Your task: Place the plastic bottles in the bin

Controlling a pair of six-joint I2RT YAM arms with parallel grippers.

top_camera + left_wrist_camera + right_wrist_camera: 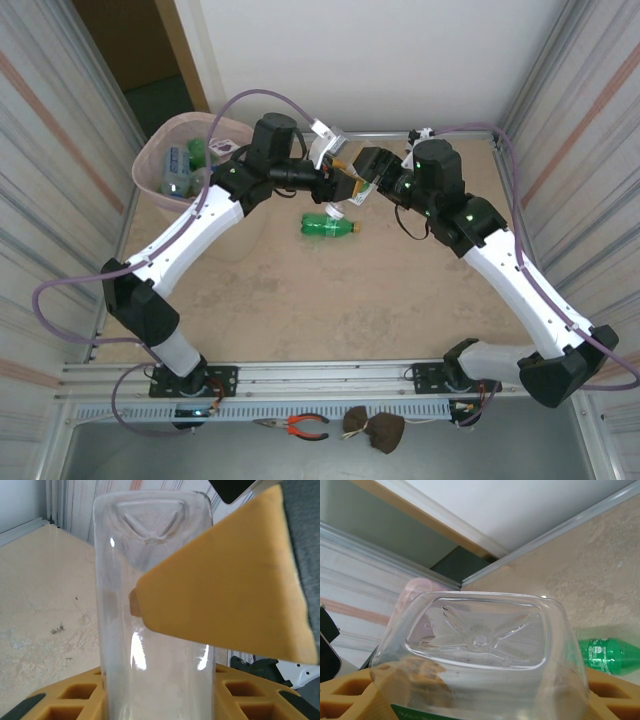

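Several plastic bottles [180, 165] already lie in the bin [150, 188]. Right of the bin, the right gripper [372, 178] grasps a clear bottle [480, 640]. The left gripper [340, 190] flanks that bottle and grips it too. A green bottle [328, 225] waits on the worktop [300, 310].

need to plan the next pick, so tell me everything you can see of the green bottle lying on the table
The green bottle is small and made of translucent green plastic, with a label band of pale print around its body. It lies on its side on the beige table, in the far middle, with its long axis running left to right. Its paler end, probably the cap, points toward the right arm's side. It sits apart from the pink bin, and only the table touches it. Whether it is crushed is hard to tell.
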